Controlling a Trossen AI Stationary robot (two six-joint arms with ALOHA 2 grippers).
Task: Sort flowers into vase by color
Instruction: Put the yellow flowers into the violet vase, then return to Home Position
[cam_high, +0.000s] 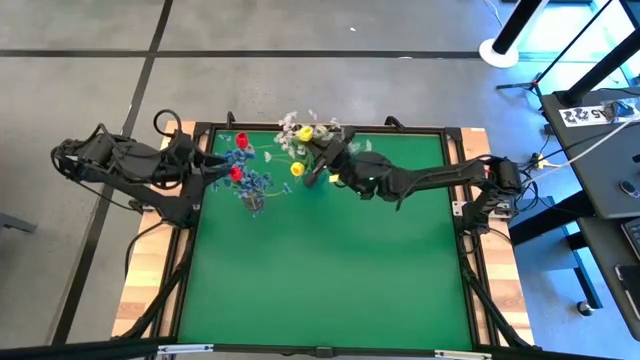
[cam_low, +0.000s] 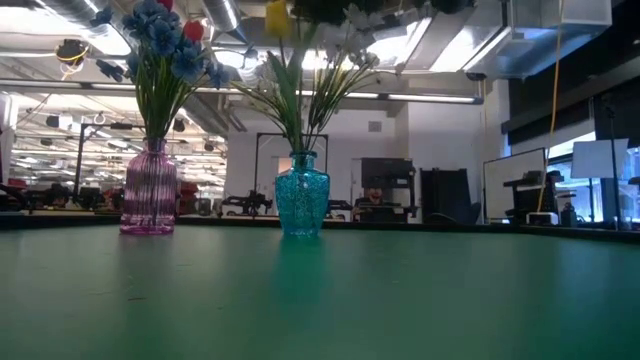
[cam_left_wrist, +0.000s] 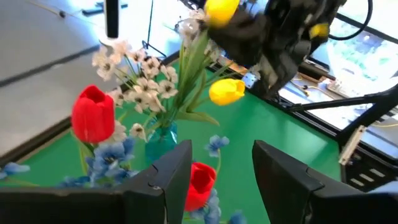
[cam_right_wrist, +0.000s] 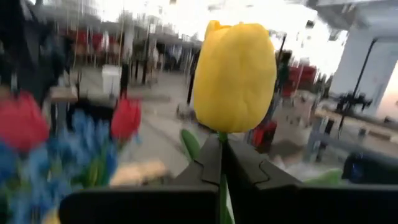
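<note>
A pink ribbed vase (cam_low: 150, 190) holds blue clusters (cam_high: 255, 182) and red tulip buds (cam_left_wrist: 93, 113). A teal vase (cam_low: 302, 195) holds white sprays (cam_left_wrist: 140, 78) and a yellow bud (cam_left_wrist: 227, 91). My right gripper (cam_right_wrist: 222, 146) is over the far middle of the table (cam_high: 312, 172), beside the teal vase's flowers, shut on another yellow tulip (cam_right_wrist: 235, 74). My left gripper (cam_left_wrist: 221, 180) hovers open above the pink vase's flowers (cam_high: 215, 170). A red bud (cam_left_wrist: 200, 183) shows below the gap between its fingers. My right gripper pinches the yellow tulip's thin green stem (cam_right_wrist: 222, 138) between its two fingers, just under the bud. The fingers lie across the stem, and the bud stands beyond the fingertips. The stem's lower part shows between the fingers.
Both vases stand near the table's far edge, the pink one to the left of the teal one. The green table (cam_high: 330, 270) stretches toward the near edge in front of them. A dark frame (cam_high: 330, 128) borders the mat.
</note>
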